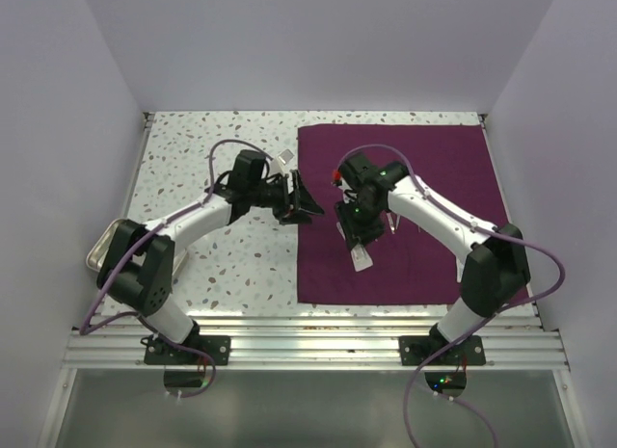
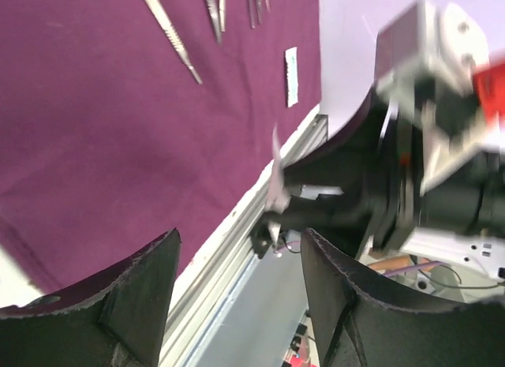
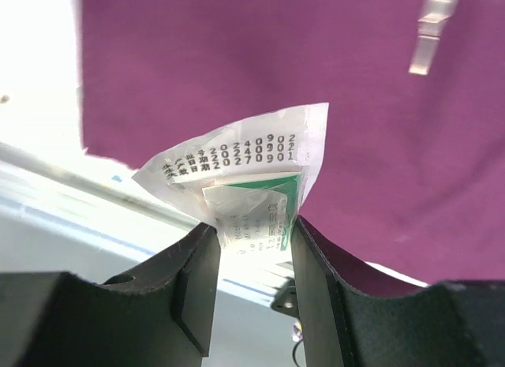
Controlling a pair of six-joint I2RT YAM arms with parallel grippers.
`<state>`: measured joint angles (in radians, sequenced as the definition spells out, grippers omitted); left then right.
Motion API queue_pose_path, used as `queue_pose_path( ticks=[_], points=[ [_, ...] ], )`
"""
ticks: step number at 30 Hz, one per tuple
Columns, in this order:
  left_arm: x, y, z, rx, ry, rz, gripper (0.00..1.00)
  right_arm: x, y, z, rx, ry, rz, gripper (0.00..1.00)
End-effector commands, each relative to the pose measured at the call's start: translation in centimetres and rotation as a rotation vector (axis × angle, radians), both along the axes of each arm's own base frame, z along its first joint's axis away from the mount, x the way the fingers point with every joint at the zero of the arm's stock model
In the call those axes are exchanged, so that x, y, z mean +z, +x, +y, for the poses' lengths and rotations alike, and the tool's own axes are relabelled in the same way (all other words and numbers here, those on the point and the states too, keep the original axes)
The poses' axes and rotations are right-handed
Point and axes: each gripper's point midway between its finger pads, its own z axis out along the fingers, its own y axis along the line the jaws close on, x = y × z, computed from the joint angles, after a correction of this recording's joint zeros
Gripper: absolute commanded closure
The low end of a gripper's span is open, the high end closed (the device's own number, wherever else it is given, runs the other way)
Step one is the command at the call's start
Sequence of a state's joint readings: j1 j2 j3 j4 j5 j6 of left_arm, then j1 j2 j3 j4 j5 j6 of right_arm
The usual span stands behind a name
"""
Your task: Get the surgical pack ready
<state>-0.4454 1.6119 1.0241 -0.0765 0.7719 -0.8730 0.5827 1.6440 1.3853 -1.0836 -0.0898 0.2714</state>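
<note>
Right end effector (image 3: pixel 252 233) pinches crinkled packet (image 3: pixel 237 170) — maroon cloth (image 3: pixel 237 59) beneath.

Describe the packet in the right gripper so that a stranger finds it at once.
Find the purple cloth on the table's right half. Over it, the right gripper pinches a small white packet. Only it has a green label and printed numbers.

A white speckled desk (image 1: pixel 193 159) sits boxed in by plain pale walls (image 1: pixel 318 43) behind it and at both its sides. A ribbed aluminium rail (image 1: pixel 318 337) lines the desk's near edge. The light is soft and even.
</note>
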Motion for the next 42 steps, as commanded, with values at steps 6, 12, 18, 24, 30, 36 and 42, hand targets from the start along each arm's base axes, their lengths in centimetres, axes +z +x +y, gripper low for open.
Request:
queue_pose_path(
  ticks=[6,12,18,24,30,36,42],
  points=[
    [2.3,-0.6,-2.4,-0.028,-0.074,0.028,0.38,4.0,-1.6,4.1,0.088,0.094,-0.091,0.57],
    [1.9,-1.7,-3.1,-0.051,-0.077,0.073,0.45,4.2,-2.5,5.6,0.150,0.096,-0.110,0.57],
    [1.5,-2.8,-4.0,-0.100,-0.090,0.082,0.55,4.5,-2.7,5.9,0.170,0.098,-0.129,0.57],
    [0.5,-4.3,-3.8,-0.143,-0.085,0.113,0.60,4.6,-2.7,5.9,0.179,0.104,-0.139,0.57],
    [0.8,-5.1,-4.0,-0.173,-0.118,0.123,0.76,4.6,-2.7,6.1,0.197,0.114,-0.141,0.54],
    [1.1,-4.8,-3.4,-0.165,-0.095,0.135,1.00,5.4,-2.3,6.3,0.194,0.114,-0.159,0.42],
    [-1.2,-1.8,4.3,0.021,0.106,0.107,1.00,6.8,-1.9,4.9,0.168,0.073,-0.200,0.23]
  ],
)
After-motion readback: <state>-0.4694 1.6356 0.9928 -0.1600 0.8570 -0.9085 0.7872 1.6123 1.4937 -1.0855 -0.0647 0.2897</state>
